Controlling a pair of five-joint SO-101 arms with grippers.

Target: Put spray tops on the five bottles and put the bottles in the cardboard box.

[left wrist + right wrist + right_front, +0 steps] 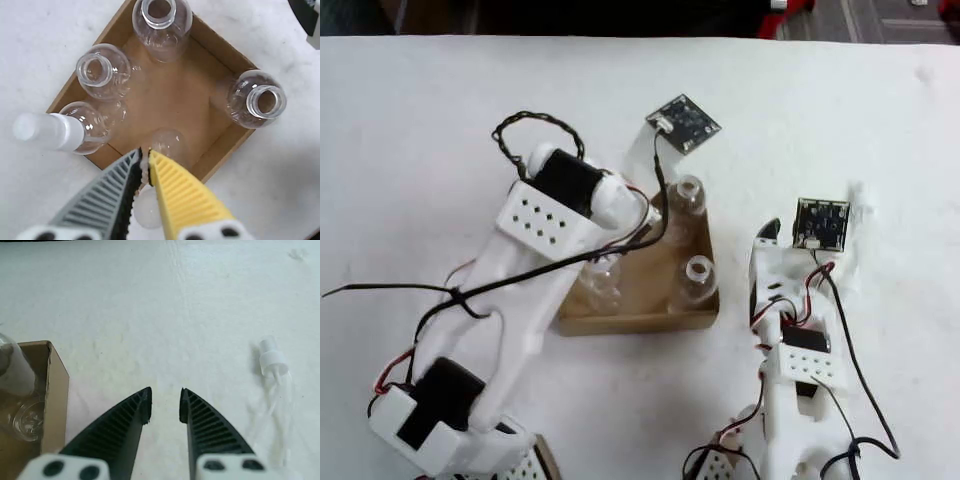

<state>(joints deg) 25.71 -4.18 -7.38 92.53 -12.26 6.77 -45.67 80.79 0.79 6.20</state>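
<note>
The cardboard box point(220, 147) holds several clear bottles. Three stand with open necks: bottle point(161, 15), bottle point(98, 71) and bottle point(260, 100). A fourth bottle point(85, 127) in a corner of the box wears a white spray top point(47, 131). My left gripper point(145, 156) hangs over the box, shut on a white spray top point(144, 172) that sits on a fifth bottle point(167, 142). My right gripper point(165, 405) is open over bare table beside the box point(52, 395). A loose spray top point(272, 364) with its tube lies apart from it.
In the high view the left arm point(555, 225) covers part of the box point(640, 322), and the right arm point(790, 340) stands to its right. Two small circuit boards point(683, 122) point(821, 223) are the wrist cameras mounted on the grippers.
</note>
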